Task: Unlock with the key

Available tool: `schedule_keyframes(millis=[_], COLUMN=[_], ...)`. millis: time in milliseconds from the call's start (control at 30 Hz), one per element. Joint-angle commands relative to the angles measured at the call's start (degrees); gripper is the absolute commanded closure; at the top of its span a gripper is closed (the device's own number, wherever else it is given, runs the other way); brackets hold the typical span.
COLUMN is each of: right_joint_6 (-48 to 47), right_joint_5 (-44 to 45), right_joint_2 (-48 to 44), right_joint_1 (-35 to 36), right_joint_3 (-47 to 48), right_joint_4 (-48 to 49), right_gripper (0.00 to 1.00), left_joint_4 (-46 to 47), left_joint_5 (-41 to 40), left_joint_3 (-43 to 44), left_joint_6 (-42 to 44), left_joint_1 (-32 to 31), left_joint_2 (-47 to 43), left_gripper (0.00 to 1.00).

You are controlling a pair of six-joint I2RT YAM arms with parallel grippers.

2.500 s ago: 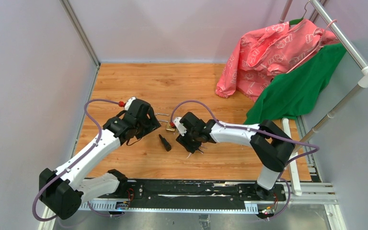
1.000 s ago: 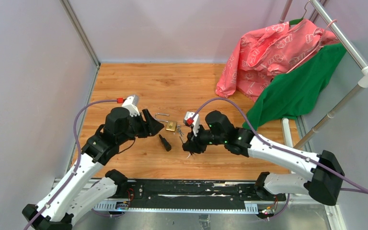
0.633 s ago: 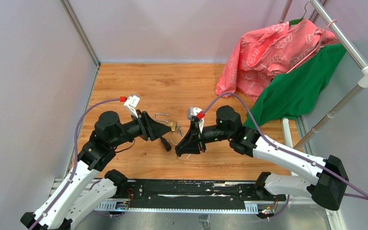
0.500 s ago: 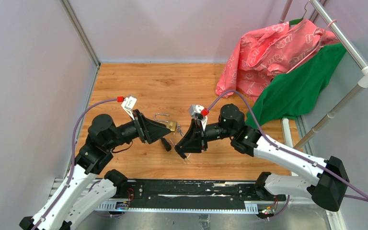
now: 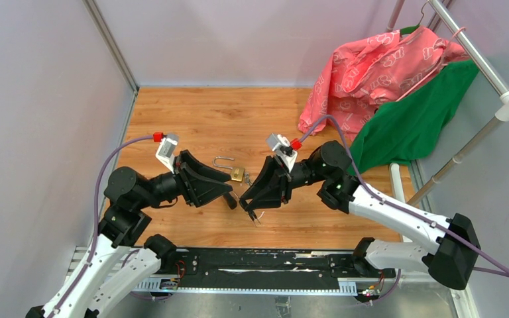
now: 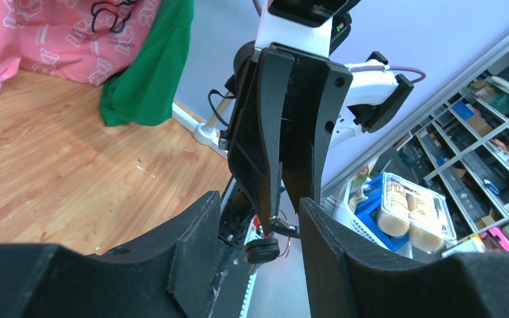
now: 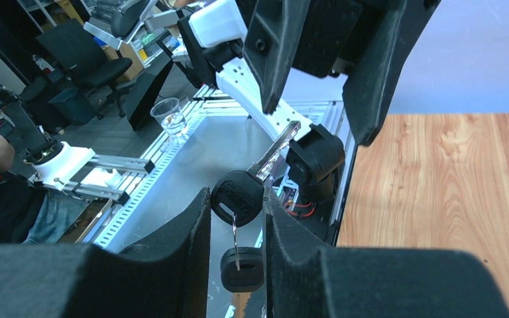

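A small brass padlock point(image 5: 237, 174) with a steel shackle point(image 5: 223, 159) lies on the wooden table between the two arms. My right gripper point(image 5: 246, 207) points down and left, shut on the black head of a key point(image 7: 237, 197) whose blade points up and right. A second black-headed key point(image 7: 241, 268) hangs from its ring below. My left gripper point(image 5: 230, 192) points right, facing the right one, and is open. In the left wrist view the right gripper's fingers point(image 6: 265, 132) and the dangling key point(image 6: 263, 250) show between the left fingers point(image 6: 195, 252).
A small black item point(image 5: 229, 201) lies on the table under the left gripper's tip. Pink cloth point(image 5: 371, 73) and green cloth point(image 5: 411, 119) hang from a rack point(image 5: 477, 59) at the back right. Grey walls close the left and the back.
Both wrists have lifted and tilted so the grippers face each other tip to tip. The left arm rose and its jaws narrowed a little. The right keeps the key.
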Motion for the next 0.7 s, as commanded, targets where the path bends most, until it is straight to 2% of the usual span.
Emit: schedule_keyframes(millis=[0,333,667], right_joint_6=[3.5,7.1,11.0], right_joint_5=[-2.1,-2.5,-2.0], right_joint_2=[1.4,5.4,7.1], right_joint_1=[-0.7,-0.7,-0.7], right_joint_3=[2.9,3.9,3.5], right_joint_4=[6.5,13.3,19.6], right_gripper=[0.96,0.96,0.97], left_joint_4=[2.7,4.0,4.0], left_joint_5=[3.0,3.2,2.1], left_joint_3=[1.7,2.7,1.7], left_joint_6=[-0.6,-1.0,-1.4], left_joint_1=[-0.6,-1.6,-1.7], left_joint_2=[0.3,1.0,1.4], left_gripper=[0.49,0.51,0.69])
